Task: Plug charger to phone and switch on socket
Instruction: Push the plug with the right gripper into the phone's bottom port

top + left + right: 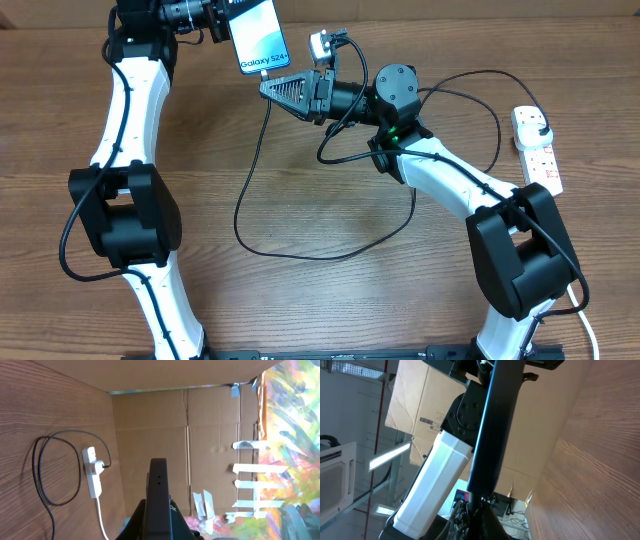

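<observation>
Aloft, slim blue-screened phone (257, 35), clamped in left end effector (231, 23), right end effector (266, 88) pinching black charger (238, 215)

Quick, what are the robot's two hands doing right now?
Left gripper: closed, holding the phone.
Right gripper: closed, holding the charger.

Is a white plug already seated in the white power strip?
Yes, the overhead view shows the charger's white plug head sitting in one end of the white power strip.
</observation>
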`<act>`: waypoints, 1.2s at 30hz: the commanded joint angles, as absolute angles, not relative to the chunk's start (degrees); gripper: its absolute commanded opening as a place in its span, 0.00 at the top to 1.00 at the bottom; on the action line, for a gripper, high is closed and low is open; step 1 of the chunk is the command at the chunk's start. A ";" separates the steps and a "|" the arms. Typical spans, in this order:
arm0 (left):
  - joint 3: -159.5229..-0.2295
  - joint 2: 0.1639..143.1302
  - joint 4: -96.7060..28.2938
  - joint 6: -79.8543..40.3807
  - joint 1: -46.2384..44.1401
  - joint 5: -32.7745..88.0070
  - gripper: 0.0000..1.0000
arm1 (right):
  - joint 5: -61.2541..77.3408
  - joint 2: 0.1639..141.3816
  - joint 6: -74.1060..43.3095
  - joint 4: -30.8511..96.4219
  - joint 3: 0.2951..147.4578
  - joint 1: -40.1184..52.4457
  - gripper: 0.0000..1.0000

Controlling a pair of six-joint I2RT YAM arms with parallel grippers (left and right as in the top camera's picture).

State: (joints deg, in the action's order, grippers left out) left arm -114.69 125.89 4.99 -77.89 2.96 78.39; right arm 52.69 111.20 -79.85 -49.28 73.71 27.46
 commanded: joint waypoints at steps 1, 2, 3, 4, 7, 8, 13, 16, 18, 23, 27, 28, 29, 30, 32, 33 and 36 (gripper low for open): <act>-115.72 125.78 5.43 -78.91 2.87 79.53 0.96 | 52.14 111.24 -79.24 -49.19 74.67 27.24 0.96; -115.72 125.80 5.41 -78.91 2.98 79.50 0.96 | 52.14 111.24 -79.24 -49.19 74.65 27.24 0.96; -115.72 125.80 5.41 -78.96 3.11 79.53 0.96 | 52.14 111.24 -79.24 -49.19 74.65 27.24 0.96; -115.72 125.80 5.43 -79.13 3.22 79.53 0.96 | 52.12 111.24 -79.24 -49.19 74.65 27.24 0.96; -115.72 125.78 5.43 -79.57 3.64 79.96 0.95 | 52.12 111.24 -79.22 -49.19 74.65 27.24 0.96; -115.72 125.80 5.43 -79.55 3.75 80.20 0.96 | 52.12 111.24 -79.22 -49.19 74.65 27.24 0.96; -115.72 125.80 5.43 -79.48 3.79 80.82 0.96 | 52.10 111.24 -79.22 -49.19 74.65 27.24 0.96; -115.72 125.80 5.43 -79.29 3.77 81.03 0.96 | 52.12 111.24 -79.22 -49.19 74.65 27.24 0.96; -115.72 125.78 5.45 -79.31 3.79 81.30 0.96 | 52.12 111.24 -79.22 -49.19 74.65 27.24 0.96; -115.72 125.80 5.45 -79.24 3.77 81.95 0.96 | 52.07 111.24 -79.22 -49.19 74.65 27.24 0.96; -115.72 125.78 5.43 -78.22 3.53 81.97 0.96 | 52.07 111.24 -79.24 -49.19 74.65 27.24 0.96; -115.72 125.78 5.45 -78.17 3.44 81.97 0.96 | 52.07 111.24 -79.24 -49.19 74.65 27.24 0.96; -115.72 125.80 5.45 -78.15 3.40 82.00 0.96 | 52.07 111.24 -79.24 -49.19 74.65 27.24 0.96; -115.72 125.78 5.45 -77.89 3.36 82.11 0.96 | 52.07 111.24 -79.22 -49.19 74.65 27.24 0.96; -115.72 125.80 5.45 -77.06 3.36 82.46 0.96 | 52.07 111.24 -79.22 -49.19 74.65 27.24 0.96; -115.72 125.80 5.43 -76.66 3.36 82.78 0.96 | 52.05 111.24 -79.22 -49.19 74.65 27.24 0.96; -115.72 125.80 5.45 -76.20 3.36 83.68 0.96 | 51.46 111.24 -79.24 -49.19 74.65 27.24 0.96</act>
State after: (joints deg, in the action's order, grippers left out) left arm -114.69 125.89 5.04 -77.60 3.51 80.18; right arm 53.10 111.20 -79.50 -48.88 73.71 27.46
